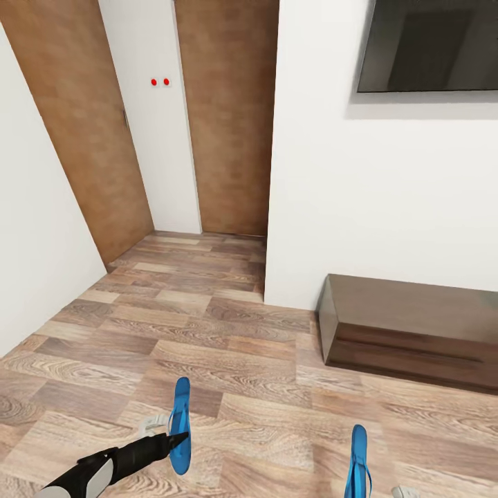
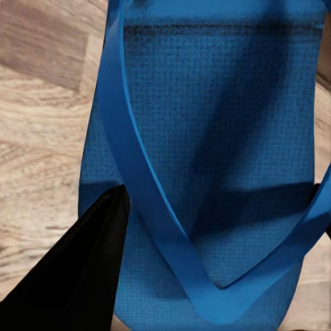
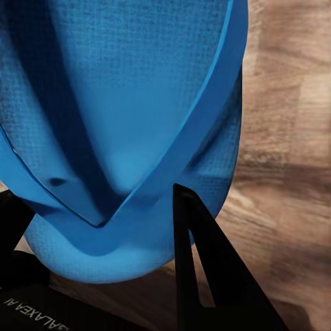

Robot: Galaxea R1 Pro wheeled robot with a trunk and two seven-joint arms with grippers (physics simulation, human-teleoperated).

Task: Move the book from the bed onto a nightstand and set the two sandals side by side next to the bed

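The left arm [image 1: 104,465] reaches in from the near left, low over the wood-plank floor [image 1: 228,332], stretched forward and a little to the right. Its left end effector [image 1: 176,437] is closed on the left sandal [image 1: 181,423]; one dark finger [image 2: 76,276] lies against the sole's edge in the left wrist view. That sandal is bright blue, flat, turned up on its edge, its long axis running near to far. Its textured sole and thin V-shaped strap [image 2: 165,227] show close up in the left wrist view.

The right sandal [image 1: 358,462] sits at the near right, also on edge, well apart from the left one. In the right wrist view the right end effector [image 3: 103,227] grips it: a dark finger [image 3: 207,269] presses on the sole's rounded end beside the strap's point.

Farther off to the right, a long low dark wooden bench [image 1: 408,325] stands against the white wall [image 1: 387,194], under a dark screen [image 1: 429,45]. Brown doors [image 1: 225,117] lie far left.
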